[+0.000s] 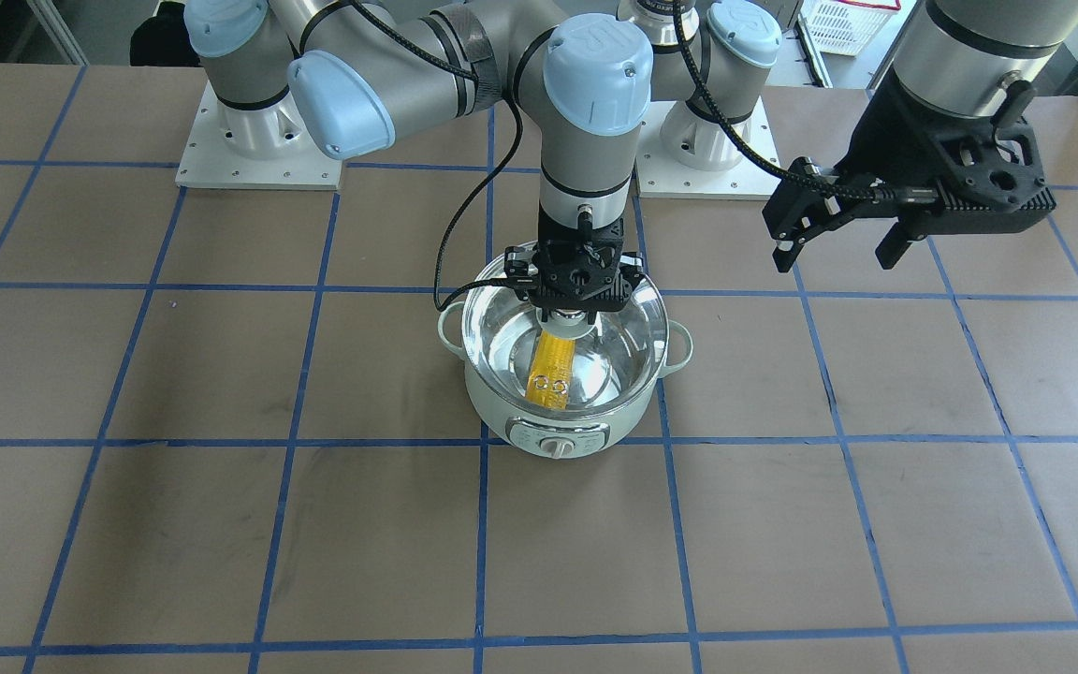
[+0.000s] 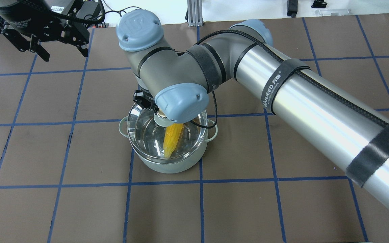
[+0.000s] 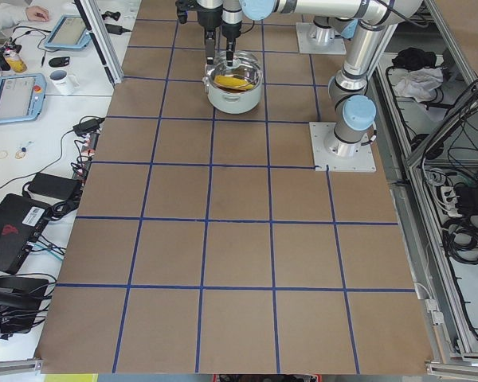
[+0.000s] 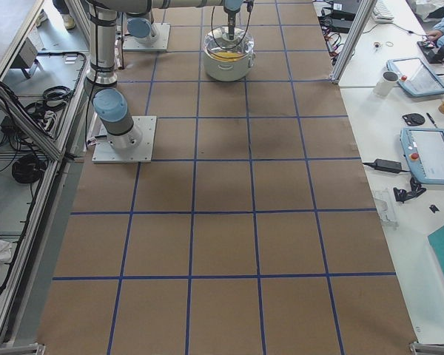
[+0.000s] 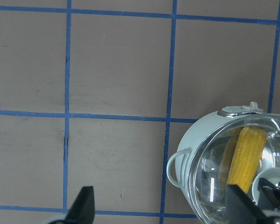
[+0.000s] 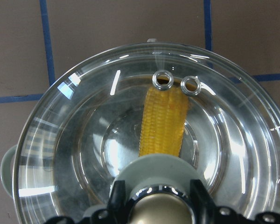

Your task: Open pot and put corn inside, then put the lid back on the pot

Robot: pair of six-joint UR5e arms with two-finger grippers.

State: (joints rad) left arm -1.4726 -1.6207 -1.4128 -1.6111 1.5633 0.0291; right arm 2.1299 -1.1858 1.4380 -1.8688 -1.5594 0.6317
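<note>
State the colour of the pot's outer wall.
The pot is pale mint green, clearest in the front-facing view.

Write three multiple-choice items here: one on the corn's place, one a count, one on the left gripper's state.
1. The corn lies: A inside the pot; B on a plate; C in a basket.
2. Vent holes in the lid: A one; B four; C two.
3. The left gripper is: A shut on the corn; B open and empty; C shut on the lid.
Answers: 1 A, seen through the glass lid. 2 C, two metal rings side by side. 3 B, spread wide with nothing held.
</note>
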